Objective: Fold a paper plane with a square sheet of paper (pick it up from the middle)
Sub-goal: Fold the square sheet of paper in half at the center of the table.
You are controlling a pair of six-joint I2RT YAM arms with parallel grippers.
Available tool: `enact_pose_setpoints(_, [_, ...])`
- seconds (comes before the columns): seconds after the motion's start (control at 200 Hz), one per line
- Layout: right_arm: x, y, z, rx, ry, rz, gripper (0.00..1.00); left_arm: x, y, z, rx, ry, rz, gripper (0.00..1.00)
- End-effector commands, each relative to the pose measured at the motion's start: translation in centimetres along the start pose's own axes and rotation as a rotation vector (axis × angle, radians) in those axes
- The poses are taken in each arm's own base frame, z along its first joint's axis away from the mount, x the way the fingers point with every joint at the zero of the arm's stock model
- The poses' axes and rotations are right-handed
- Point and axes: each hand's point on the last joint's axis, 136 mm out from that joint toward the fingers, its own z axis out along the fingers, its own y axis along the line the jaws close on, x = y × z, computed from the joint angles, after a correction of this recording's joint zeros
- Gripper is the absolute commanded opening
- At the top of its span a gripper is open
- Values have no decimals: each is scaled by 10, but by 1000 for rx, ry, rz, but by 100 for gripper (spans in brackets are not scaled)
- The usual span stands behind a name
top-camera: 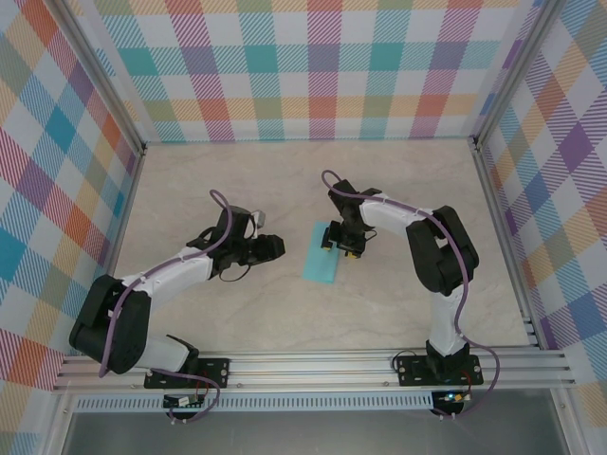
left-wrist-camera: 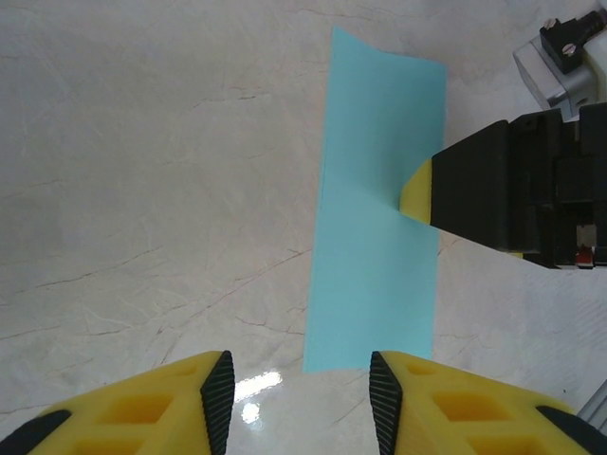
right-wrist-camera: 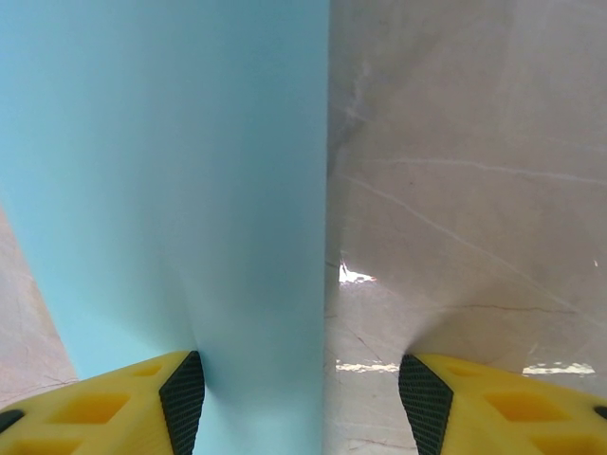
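Turquoise paper (left-wrist-camera: pixel 375 218) is pressed by the spread right gripper's (right-wrist-camera: pixel 302 403) fingertip (left-wrist-camera: pixel 417 190), seen past the spread left gripper (left-wrist-camera: pixel 301 393).

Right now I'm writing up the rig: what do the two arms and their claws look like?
The left arm and the right arm both have white links and bulky black joint housings. A thin purple cable runs along each. The left claw and right claw have yellow, hollow-ribbed fingers lined with black pads. No markings are readable.
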Motion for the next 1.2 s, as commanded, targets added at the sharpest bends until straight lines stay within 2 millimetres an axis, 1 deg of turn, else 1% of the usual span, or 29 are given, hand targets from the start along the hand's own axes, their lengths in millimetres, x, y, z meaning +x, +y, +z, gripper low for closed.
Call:
enact_pose_setpoints(0.0, [16,-32,32,131,70,33,61,-5,-16,5,40,8,21,42])
enact_pose_setpoints(0.155, [17,-37,34,150,70,49,60,-6,-18,9,41,15,17,40])
enact_pose_setpoints(0.4, [17,-37,35,148,77,37,60,-5,-22,14,52,27,20,38])
enact_pose_setpoints(0.485, [17,-36,35,144,79,31,60,-4,-25,18,58,39,24,35])
enact_pose_setpoints(0.615, [18,-36,35,146,82,27,61,-4,-29,26,63,59,20,26])
enact_pose_setpoints(0.7, [18,-35,36,142,86,25,62,-5,-30,29,58,54,13,26])
enact_pose_setpoints(0.935, [19,-31,31,121,89,-6,64,-11,-19,20,-5,-17,5,26])
enact_pose_setpoints(1.03, [18,-35,31,142,85,-7,64,-14,-15,17,-22,-41,7,26])
enact_pose_setpoints(1.195, [18,-37,33,155,91,0,64,-16,-16,17,-22,-46,15,26])
